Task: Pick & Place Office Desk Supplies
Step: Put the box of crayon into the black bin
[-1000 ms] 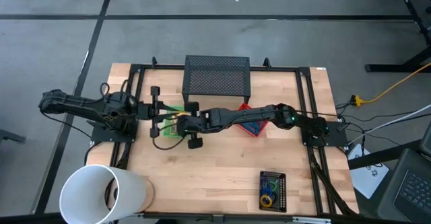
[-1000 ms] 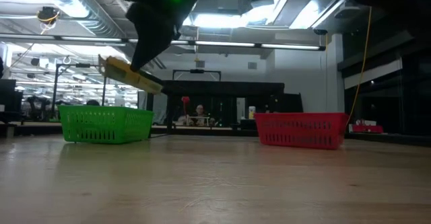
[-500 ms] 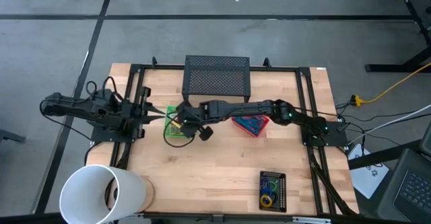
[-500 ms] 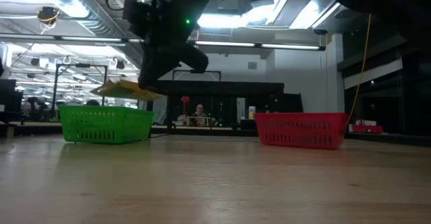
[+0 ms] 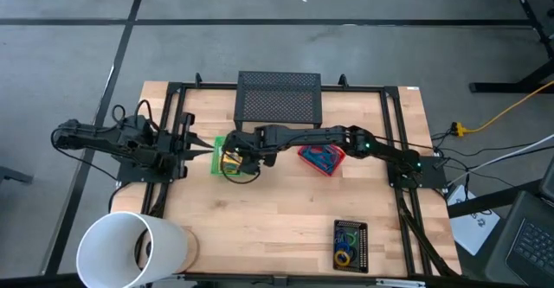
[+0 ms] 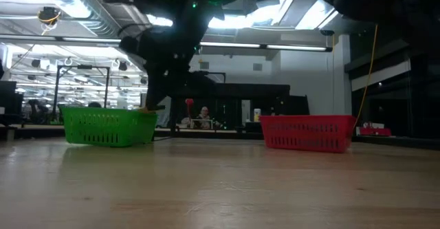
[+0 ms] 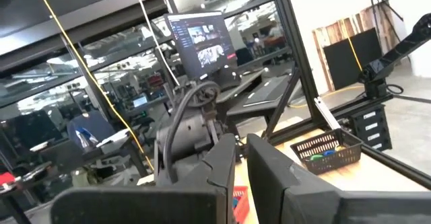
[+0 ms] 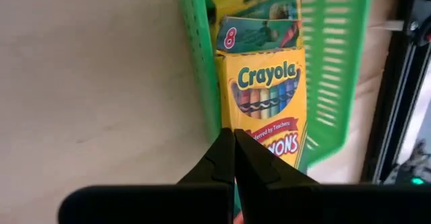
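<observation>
Reaching across the table, the right claw hung over the green tray, its fingers pressed together on the end of a yellow crayon box, lowering it into that tray.

Bright overhead lighting, backlit dark arms

"Crayola" on crayon box; "8" on box beneath

Yellow crayon box held tilted by right claw, being lowered into green tray (second box beneath).
</observation>
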